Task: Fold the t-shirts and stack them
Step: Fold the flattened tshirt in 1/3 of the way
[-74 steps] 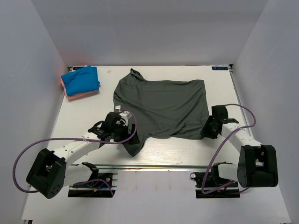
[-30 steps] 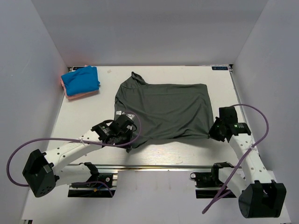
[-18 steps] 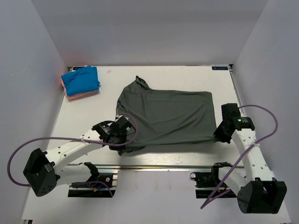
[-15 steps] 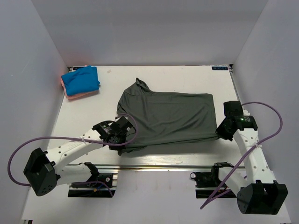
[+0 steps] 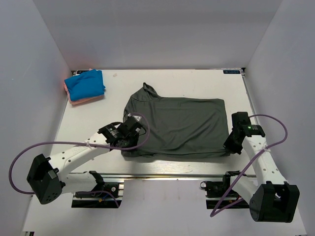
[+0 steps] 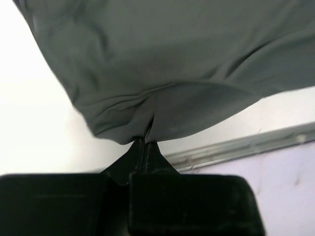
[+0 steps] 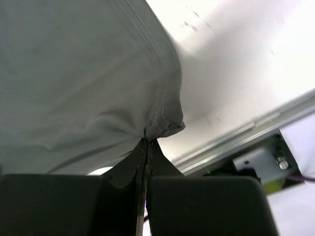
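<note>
The dark grey-green t-shirt [image 5: 174, 125] lies spread across the middle of the table, with a bunched bit at its far left. My left gripper [image 5: 128, 146] is shut on its near left corner. In the left wrist view the cloth [image 6: 162, 64] puckers into the closed tips of the left gripper [image 6: 145, 140]. My right gripper [image 5: 229, 147] is shut on the near right corner. There the stitched hem [image 7: 165, 118] bunches just above the right gripper [image 7: 147, 141]. A folded blue t-shirt [image 5: 84, 83] rests on a folded pink one [image 5: 87, 100] at the far left.
A metal rail [image 5: 167, 174] runs along the table's near edge, just in front of both held corners, and shows in the wrist views too [image 6: 236, 147] [image 7: 246, 132]. White walls close in the left, right and far sides. Purple cables loop off both arms.
Both grippers have lifted the shirt's near edge. The near left flap has pulled straight and the shirt now lies flatter and squarer.
</note>
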`<act>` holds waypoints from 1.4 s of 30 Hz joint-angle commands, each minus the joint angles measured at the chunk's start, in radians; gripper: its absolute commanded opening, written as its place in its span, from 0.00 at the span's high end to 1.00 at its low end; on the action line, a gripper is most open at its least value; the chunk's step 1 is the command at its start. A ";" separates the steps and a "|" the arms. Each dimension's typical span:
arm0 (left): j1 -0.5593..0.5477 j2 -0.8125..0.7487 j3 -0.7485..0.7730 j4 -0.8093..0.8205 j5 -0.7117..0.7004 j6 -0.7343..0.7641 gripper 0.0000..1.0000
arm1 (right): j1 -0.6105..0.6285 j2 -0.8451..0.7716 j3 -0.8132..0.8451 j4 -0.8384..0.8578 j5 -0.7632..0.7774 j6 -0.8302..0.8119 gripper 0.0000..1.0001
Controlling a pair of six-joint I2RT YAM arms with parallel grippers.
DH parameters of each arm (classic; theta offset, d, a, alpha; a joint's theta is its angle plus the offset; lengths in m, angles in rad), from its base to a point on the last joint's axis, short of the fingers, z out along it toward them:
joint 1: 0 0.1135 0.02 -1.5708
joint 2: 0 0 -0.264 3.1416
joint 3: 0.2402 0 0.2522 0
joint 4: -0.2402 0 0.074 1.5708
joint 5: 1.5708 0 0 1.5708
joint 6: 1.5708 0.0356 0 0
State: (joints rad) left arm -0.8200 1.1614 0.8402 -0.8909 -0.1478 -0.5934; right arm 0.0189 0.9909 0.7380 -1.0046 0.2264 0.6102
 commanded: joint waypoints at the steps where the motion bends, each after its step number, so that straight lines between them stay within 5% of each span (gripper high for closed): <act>1: 0.015 0.044 0.089 0.081 -0.074 0.035 1.00 | -0.007 0.023 0.018 0.092 -0.022 -0.032 1.00; 9: 0.047 0.196 0.221 0.173 -0.364 0.104 1.00 | -0.007 0.141 0.101 0.228 0.022 -0.087 1.00; 17: 0.108 0.270 0.240 0.498 -0.274 0.406 1.00 | -0.008 0.287 0.193 0.304 0.073 -0.107 1.00; 32: 0.222 0.534 0.388 0.526 -0.197 0.483 1.00 | -0.005 0.508 0.310 0.417 0.108 -0.182 1.00; 33: 0.234 0.549 0.398 0.526 -0.181 0.501 0.96 | -0.005 0.520 0.314 0.425 0.106 -0.190 1.00; 34: 0.234 0.567 0.427 0.526 -0.170 0.501 0.81 | -0.005 0.563 0.323 0.426 0.106 -0.190 0.99; 35: 0.243 0.611 0.447 0.506 -0.161 0.501 0.43 | -0.005 0.578 0.351 0.429 0.110 -0.190 0.86; 37: 0.254 0.658 0.515 0.478 -0.161 0.501 0.22 | -0.007 0.632 0.376 0.429 0.120 -0.196 0.73; 38: 0.274 0.679 0.539 0.469 -0.161 0.492 0.03 | -0.007 0.643 0.412 0.432 0.119 -0.199 0.61; 42: 0.306 0.770 0.707 0.368 -0.170 0.446 0.00 | -0.005 0.716 0.514 0.377 0.107 -0.191 0.38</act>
State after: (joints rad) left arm -0.5407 1.9202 1.4311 -0.4351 -0.3241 -0.1123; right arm 0.0189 1.6962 1.1614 -0.6109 0.3191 0.4240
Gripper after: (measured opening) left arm 0.994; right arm 0.590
